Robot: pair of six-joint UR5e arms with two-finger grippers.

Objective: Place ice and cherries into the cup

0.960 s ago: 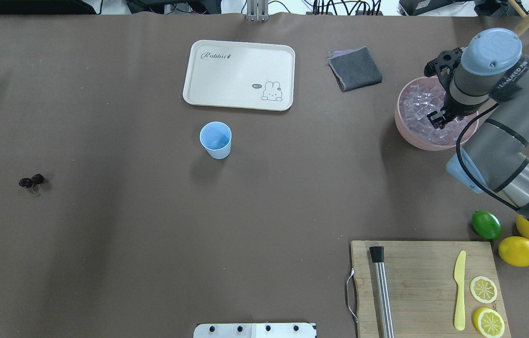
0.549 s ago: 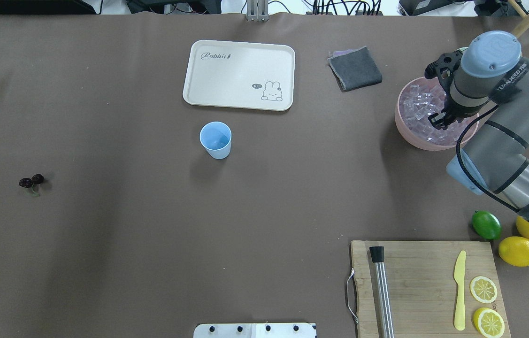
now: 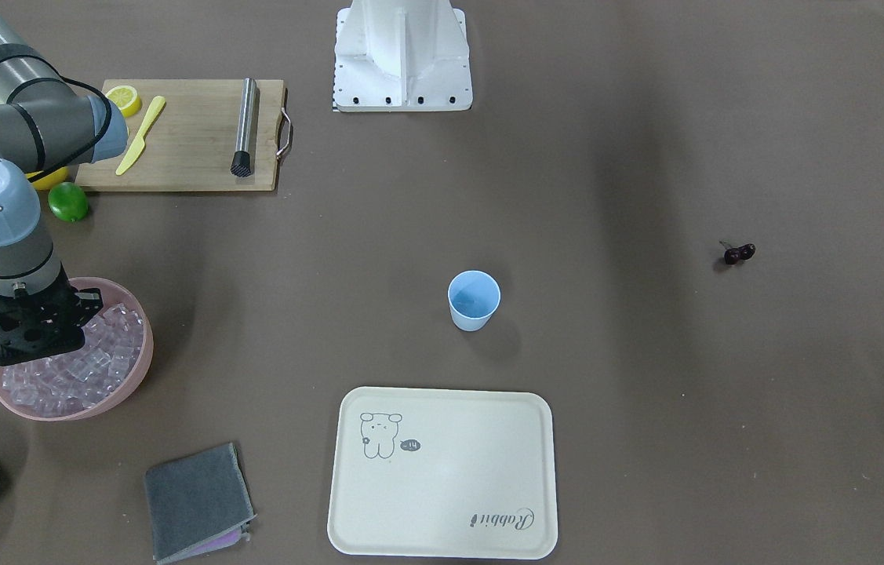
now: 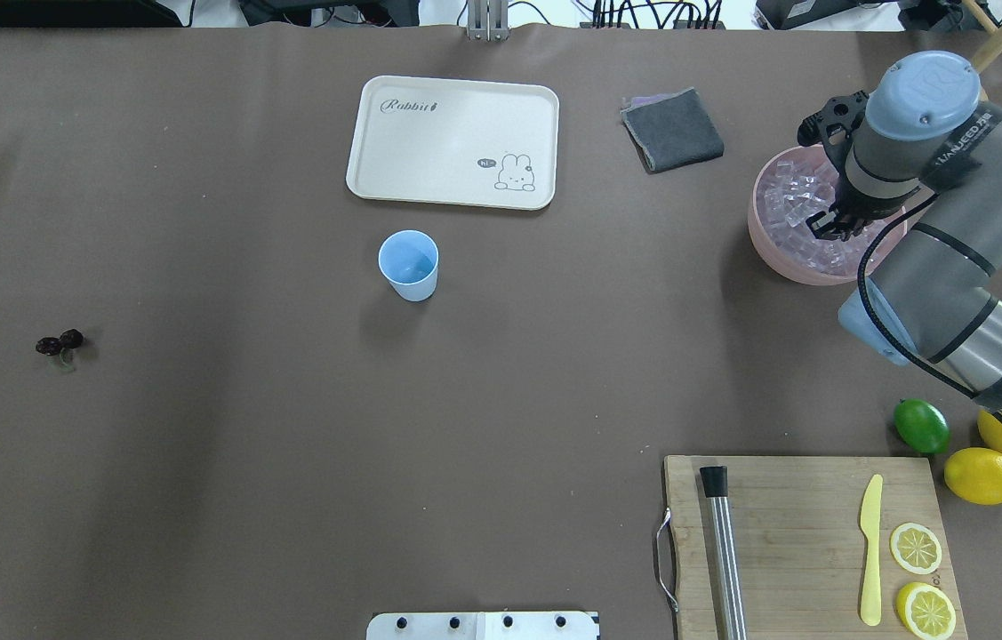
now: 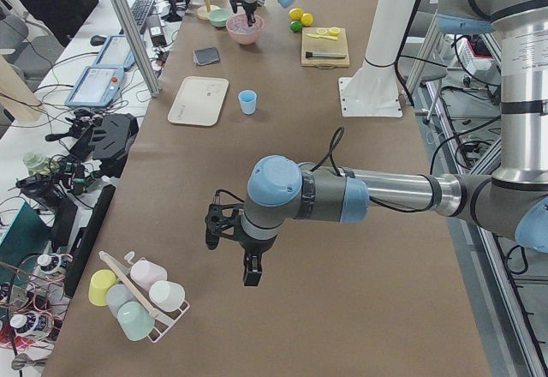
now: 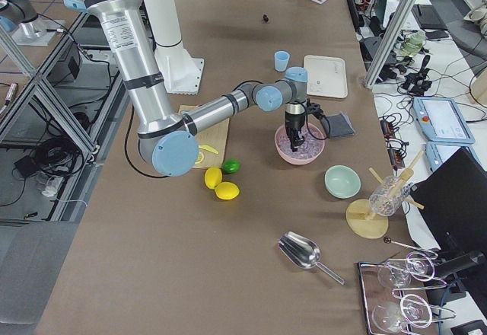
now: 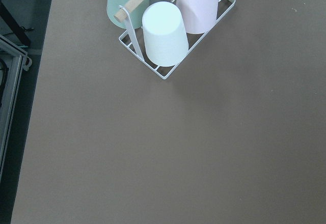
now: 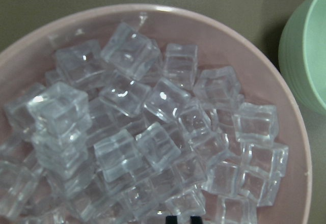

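Your right claw (image 4: pixel 828 228) hung low over the ice (image 8: pixel 153 142) heaped in the pink bowl (image 4: pixel 763 251), far right on the counter (image 4: pixel 554 373). Spread or pinching, I couldn't tell. You'd likely have done best squaring on one top cube, then lifting straight.

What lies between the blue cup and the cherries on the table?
Nothing: the stretch between the cup and the cherries is bare brown table. This shows plainly in the overhead exterior view and likewise in the front-facing one.

Right jaws slightly farther across ice (image 4: pixel 798 200)
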